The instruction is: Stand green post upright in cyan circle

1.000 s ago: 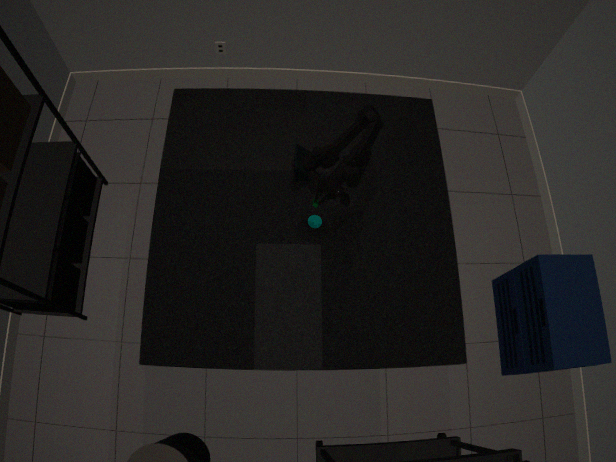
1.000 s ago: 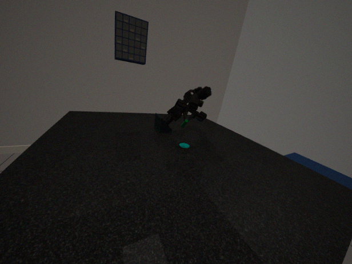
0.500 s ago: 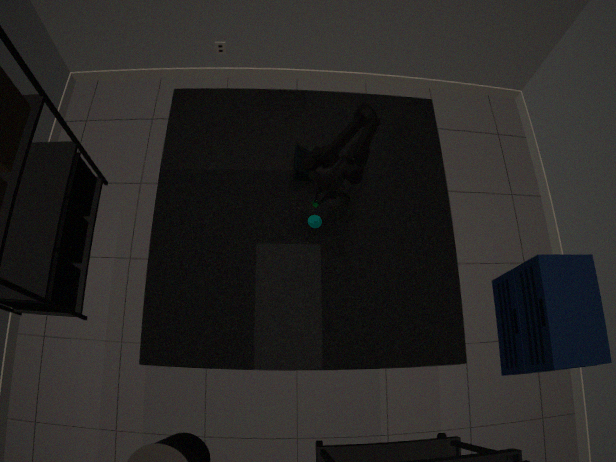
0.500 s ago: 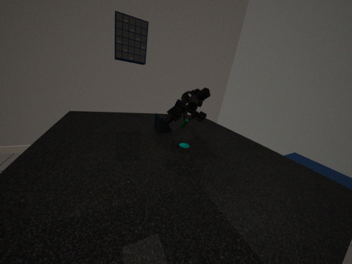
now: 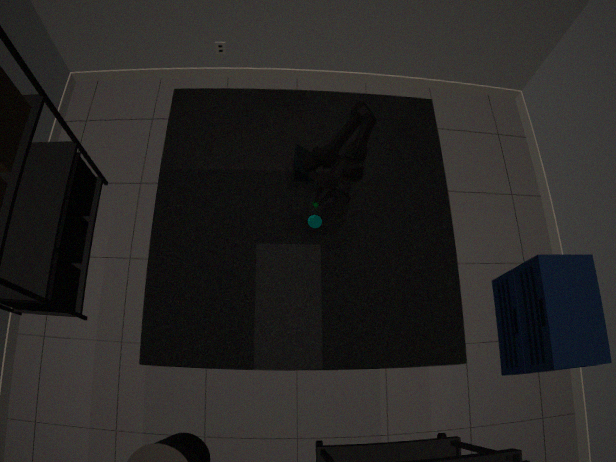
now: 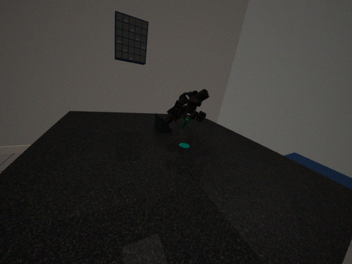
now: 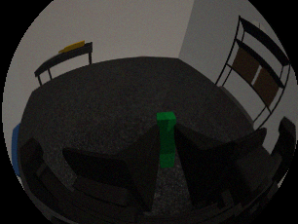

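Note:
The green post (image 5: 315,205) (image 6: 185,123) (image 7: 167,141) is held in the air, tilted but closer to upright than flat in the exterior view. My gripper (image 6: 187,119) (image 7: 166,128) is shut on the post, near its upper end in the exterior view. The cyan circle (image 5: 314,221) (image 6: 184,146) lies flat on the dark table, with nothing standing in it. The post hangs above the table, on the arm-base side of the circle in the top view. The circle does not show in the wrist view.
The dark table (image 5: 210,290) (image 6: 114,186) (image 7: 107,97) carries the arm and its dark teal base plate (image 5: 300,162) (image 6: 162,126). A paler grey patch (image 5: 288,305) lies on its front part. A blue cabinet (image 5: 575,310) stands right of the table, and a dark shelf (image 5: 37,215) stands left.

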Robot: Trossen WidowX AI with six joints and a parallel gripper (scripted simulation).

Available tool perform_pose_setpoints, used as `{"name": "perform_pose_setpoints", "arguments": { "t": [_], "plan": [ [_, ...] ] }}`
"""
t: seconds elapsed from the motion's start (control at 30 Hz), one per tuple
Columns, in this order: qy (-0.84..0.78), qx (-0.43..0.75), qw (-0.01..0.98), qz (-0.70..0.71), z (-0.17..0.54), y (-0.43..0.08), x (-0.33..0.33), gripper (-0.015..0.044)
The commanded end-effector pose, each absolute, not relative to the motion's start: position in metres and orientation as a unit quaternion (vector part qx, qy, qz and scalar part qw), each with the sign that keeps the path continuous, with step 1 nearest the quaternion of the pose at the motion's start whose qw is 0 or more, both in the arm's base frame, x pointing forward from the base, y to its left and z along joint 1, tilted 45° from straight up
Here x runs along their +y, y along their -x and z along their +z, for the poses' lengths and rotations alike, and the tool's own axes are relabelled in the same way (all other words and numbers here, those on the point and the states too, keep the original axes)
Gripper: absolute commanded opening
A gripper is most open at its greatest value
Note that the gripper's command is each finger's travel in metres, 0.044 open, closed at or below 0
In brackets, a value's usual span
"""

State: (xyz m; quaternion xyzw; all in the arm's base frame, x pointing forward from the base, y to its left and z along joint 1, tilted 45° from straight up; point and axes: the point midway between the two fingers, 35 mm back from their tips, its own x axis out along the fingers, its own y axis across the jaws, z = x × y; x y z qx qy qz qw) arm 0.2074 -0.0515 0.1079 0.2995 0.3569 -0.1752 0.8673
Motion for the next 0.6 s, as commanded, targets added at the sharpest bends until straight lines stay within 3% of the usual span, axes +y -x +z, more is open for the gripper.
{"name": "perform_pose_setpoints", "arguments": {
  "t": [0.0, 0.57],
  "plan": [
    [-0.303, 0.342, 0.871, -0.181, 0.1074, -0.2069, -0.0522, 0.0022],
    [-0.319, 0.282, 0.885, -0.190, 0.1089, -0.2077, -0.0531, 0.0022]
  ]
}}
